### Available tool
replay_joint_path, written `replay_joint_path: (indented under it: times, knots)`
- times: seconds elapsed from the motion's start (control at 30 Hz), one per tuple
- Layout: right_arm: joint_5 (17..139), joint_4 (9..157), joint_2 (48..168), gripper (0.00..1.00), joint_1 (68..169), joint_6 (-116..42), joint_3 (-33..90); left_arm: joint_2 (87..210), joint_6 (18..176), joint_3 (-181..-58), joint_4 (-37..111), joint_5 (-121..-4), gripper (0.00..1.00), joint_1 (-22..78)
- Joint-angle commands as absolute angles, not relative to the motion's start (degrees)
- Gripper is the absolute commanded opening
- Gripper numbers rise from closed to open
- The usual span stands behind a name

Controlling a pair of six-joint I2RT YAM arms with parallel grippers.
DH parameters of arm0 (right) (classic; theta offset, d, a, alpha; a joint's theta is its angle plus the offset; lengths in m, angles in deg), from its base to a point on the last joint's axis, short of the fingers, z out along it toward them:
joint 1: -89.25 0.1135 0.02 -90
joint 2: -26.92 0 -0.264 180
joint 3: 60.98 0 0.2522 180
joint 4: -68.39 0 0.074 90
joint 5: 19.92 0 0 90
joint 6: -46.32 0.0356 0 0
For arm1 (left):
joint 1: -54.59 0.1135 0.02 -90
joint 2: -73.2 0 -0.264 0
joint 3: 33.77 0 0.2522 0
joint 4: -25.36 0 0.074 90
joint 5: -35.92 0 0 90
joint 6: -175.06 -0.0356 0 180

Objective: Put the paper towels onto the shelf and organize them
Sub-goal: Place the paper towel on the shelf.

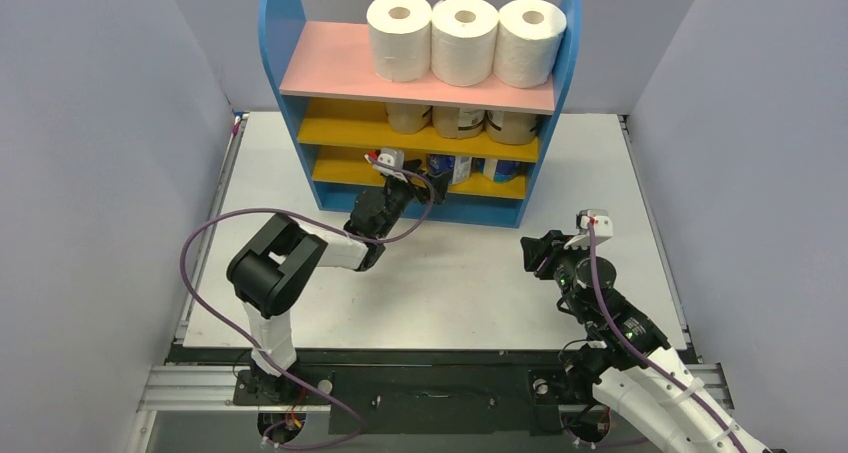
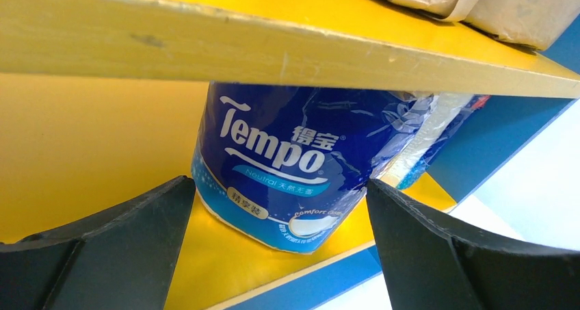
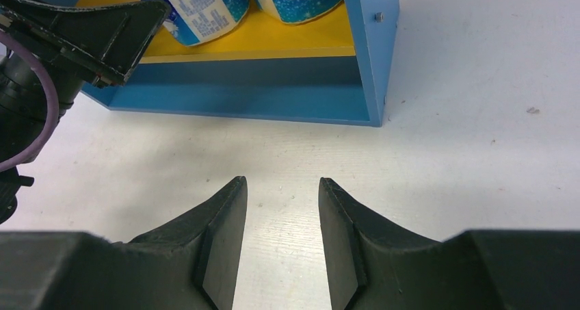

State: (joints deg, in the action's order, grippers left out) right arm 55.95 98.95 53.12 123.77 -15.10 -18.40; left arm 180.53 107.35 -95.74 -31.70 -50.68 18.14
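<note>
From above, the shelf holds white rolls on top, tan rolls beneath and blue rolls lowest, where the left gripper reaches; its wrist view shows fingers spread wide beside one blue roll, gripping nothing; the right gripper hangs narrowly parted and empty over the table.

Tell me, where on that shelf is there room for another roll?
The pink top board is bare left of the white rolls. The upper yellow board and lower yellow board are bare at their left ends. Their right ends are crowded: tan rolls above, blue rolls below, where the left arm points its open jaws.
</note>
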Motion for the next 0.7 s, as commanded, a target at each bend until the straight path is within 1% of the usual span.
replay_joint_path:
  times: [0.0,0.67]
  knots:
    - [54.6,98.0,52.9,0.39,123.7,-15.9,-18.9,182.4,107.8,-98.5,-33.3,-49.3,0.96,18.4]
    - [54.5,97.6,53.8,0.39,123.8,-16.0,-19.0,184.1,106.9,-101.2,-32.1,-49.1,0.96,17.0]
